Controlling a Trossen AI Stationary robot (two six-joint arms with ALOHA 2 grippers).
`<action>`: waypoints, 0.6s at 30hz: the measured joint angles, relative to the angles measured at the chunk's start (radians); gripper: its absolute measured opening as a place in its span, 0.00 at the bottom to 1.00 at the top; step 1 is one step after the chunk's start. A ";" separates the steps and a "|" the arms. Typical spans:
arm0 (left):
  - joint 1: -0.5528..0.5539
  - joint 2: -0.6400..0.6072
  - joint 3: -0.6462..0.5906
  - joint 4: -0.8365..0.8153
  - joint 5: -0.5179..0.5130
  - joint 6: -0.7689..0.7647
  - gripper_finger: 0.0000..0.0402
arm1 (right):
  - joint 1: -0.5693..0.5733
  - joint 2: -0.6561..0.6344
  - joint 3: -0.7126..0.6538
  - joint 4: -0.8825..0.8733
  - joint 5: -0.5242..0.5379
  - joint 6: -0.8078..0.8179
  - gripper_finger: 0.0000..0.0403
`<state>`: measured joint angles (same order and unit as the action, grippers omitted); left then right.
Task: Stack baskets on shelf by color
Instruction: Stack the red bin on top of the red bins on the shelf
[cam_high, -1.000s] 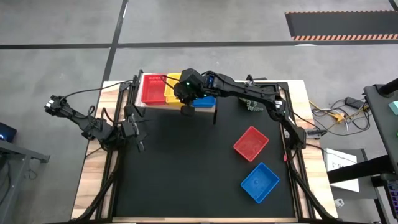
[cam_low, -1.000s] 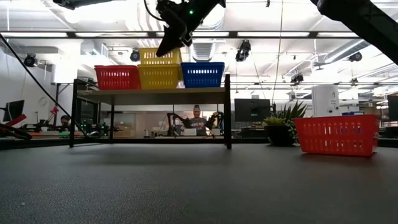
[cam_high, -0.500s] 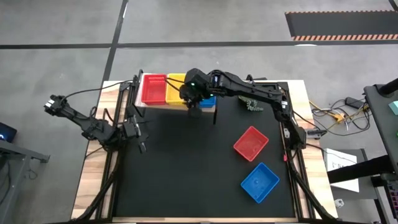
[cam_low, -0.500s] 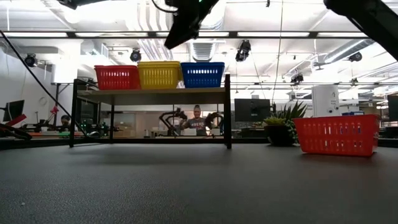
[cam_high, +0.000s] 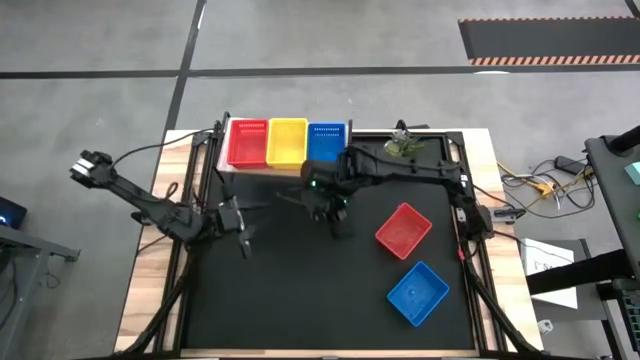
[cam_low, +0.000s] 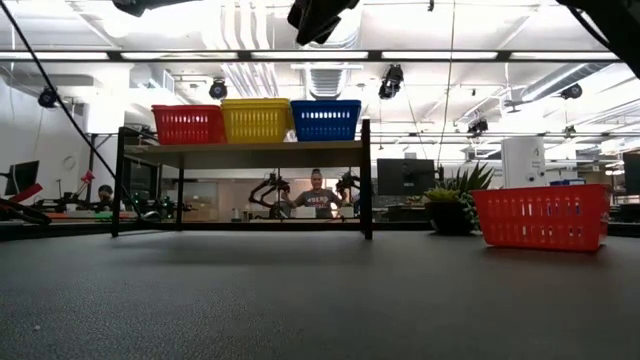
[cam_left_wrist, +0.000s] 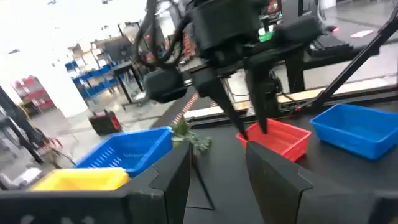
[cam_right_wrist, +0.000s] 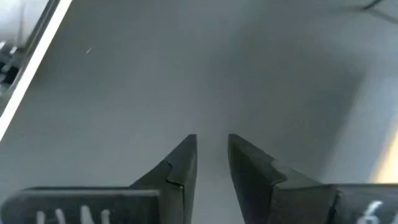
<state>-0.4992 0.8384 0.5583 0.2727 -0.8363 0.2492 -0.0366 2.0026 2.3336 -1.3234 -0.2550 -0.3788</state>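
The pale-wood shelf (cam_low: 240, 153) stands at the table's far edge. On it sit a red basket (cam_high: 248, 143), a yellow basket (cam_high: 287, 142) and a blue basket (cam_high: 327, 138), side by side. Another red basket (cam_high: 403, 229) and another blue basket (cam_high: 417, 292) rest on their bottoms on the black table, right of centre. My right gripper (cam_high: 328, 205) hangs open over bare table, near-side of the shelf and left of the loose red basket. My left gripper (cam_high: 243, 232) is open over the table's left half, holding nothing.
A small green potted plant (cam_high: 400, 147) stands right of the shelf at the far edge. Black tabletop (cam_high: 300, 290) lies bare in the near-left area. In the low view a person (cam_low: 317, 195) shows in the room beyond the shelf's legs.
My right gripper has drawn back from above the yellow basket on the shelf toward the near edge and now hangs over the table. The yellow basket, first raised above its neighbours, has dropped level with them. My left gripper has shifted toward the table's middle.
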 joint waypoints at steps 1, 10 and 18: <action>0.000 0.015 0.000 0.006 0.001 -0.028 0.35 | 0.013 0.000 -0.004 -0.013 0.000 -0.004 0.20; 0.000 0.143 0.000 0.047 0.007 -0.192 0.35 | 0.045 -0.050 -0.126 -0.047 -0.092 -0.014 0.13; 0.000 0.216 0.000 0.134 0.017 -0.191 0.35 | 0.048 -0.195 -0.396 0.156 -0.086 0.057 0.13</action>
<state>-0.4995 1.0546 0.5583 0.4070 -0.8197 0.0581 0.0113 1.8074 1.9380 -1.1673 -0.3408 -0.3223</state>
